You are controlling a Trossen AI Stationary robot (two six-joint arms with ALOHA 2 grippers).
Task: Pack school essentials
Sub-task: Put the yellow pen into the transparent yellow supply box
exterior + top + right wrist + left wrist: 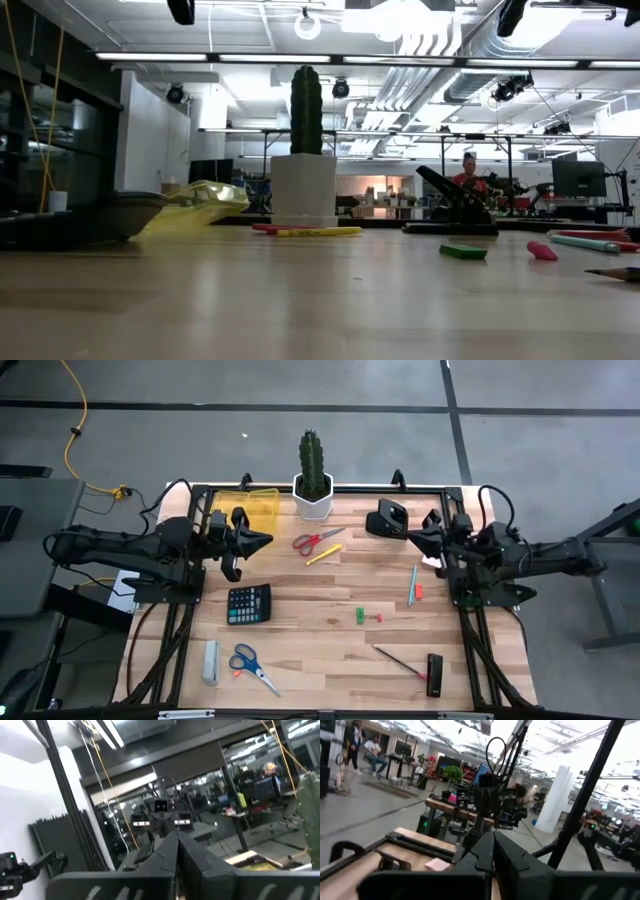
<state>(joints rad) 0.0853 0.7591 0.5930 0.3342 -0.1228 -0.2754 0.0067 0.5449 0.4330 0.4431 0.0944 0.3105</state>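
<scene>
You have not begun packing: both the left gripper [262, 541] and right gripper [415, 540] hover closed and empty. Red-handled scissors [316, 541] lie near the table's far edge; open one gripper first.

High cam straight down over the whole bench [300, 610]. Low cam at bench-top level, facing the cactus pot [304, 190], also in the high view. Wrist cams face the room past closed fingers.

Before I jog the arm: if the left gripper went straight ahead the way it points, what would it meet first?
Probably nothing on the table: the left gripper, fingers shut, points across at the right gripper, which faces it. Height is unclear.
</scene>
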